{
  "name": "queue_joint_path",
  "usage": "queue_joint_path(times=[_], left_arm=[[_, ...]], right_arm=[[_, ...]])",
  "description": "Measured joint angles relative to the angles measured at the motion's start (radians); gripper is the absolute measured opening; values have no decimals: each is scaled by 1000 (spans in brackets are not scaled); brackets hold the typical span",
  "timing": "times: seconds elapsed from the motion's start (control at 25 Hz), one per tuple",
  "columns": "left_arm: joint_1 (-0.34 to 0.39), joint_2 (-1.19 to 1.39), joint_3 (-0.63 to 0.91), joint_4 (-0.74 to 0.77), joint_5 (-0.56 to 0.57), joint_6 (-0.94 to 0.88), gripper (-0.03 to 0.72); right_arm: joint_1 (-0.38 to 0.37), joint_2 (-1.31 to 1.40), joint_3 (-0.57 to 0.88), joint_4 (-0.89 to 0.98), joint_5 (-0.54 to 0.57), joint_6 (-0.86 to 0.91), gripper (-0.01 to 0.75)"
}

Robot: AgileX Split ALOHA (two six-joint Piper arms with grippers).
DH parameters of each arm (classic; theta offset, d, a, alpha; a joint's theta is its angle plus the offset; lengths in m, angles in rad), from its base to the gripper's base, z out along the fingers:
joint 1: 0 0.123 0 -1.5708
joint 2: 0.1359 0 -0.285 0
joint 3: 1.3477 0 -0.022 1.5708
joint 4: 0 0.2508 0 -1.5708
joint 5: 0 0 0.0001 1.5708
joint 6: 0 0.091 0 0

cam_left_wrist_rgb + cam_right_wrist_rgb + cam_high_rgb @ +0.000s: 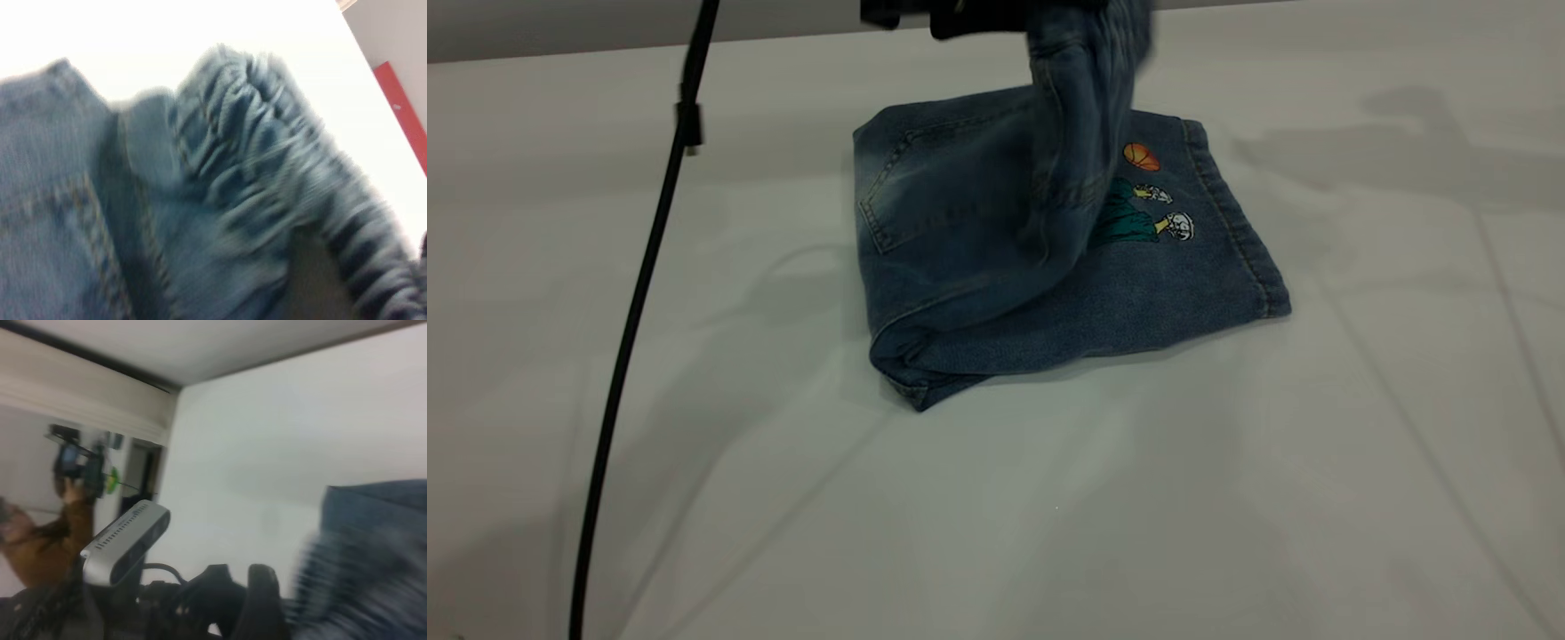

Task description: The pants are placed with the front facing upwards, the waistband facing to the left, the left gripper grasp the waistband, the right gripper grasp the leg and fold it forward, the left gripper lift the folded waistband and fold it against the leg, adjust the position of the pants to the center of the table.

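Dangling ruched waistband (267, 133) over folded denim

black cable (636, 311), red panel (402, 110)

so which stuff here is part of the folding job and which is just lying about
Part of the job:
- pants, partly folded
- waistband, lifted above the pile
- leg, lying flat, print up
- table

Just about:
- black cable, hanging at the left
- grey camera unit
- red object beyond the table edge
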Motion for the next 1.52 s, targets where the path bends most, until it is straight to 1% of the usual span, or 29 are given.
queue_joint_path(times=[0.04,0.12,0.16,0.24,0.36,0.52,0.64,0.8,0.92,1.08,1.2,1.28,1.4,1.44,1.52], left_arm=[[0,0,-3,0,0,0,437],[3,-1,-5,4,2,0,512],[3,-2,-5,16,1,-1,541],[3,-16,-4,53,5,-1,571],[21,-66,-4,92,26,-3,583],[91,-172,-4,143,19,-33,583],[163,-267,-4,190,48,-81,583],[270,-406,-4,260,127,-161,583],[334,-508,-4,317,151,-184,583],[388,-623,-4,370,153,-189,583],[401,-673,-4,372,151,-219,583],[401,-682,-4,372,154,-219,583],[400,-678,-4,372,158,-219,583],[400,-678,-4,372,158,-219,583],[400,-678,-4,372,158,-219,583]], right_arm=[[0,0,0,10,13,-7,484],[0,-1,0,23,15,-12,484],[0,-1,-1,26,18,-12,484],[0,-1,-1,26,32,-12,484],[1,-1,-1,27,40,-12,484],[40,-2,-2,-30,9,-10,484],[94,-2,-2,-106,-53,22,484],[189,-2,-2,-224,-137,91,483],[270,-2,-2,-323,-218,156,483],[403,-1,-2,-530,-382,311,483],[503,7,-2,-736,-506,486,483],[569,28,-5,-900,-566,616,483],[645,82,-45,-1128,-608,841,483],[661,106,-66,-1207,-610,904,483],[669,152,-112,-1339,-586,1047,483]])
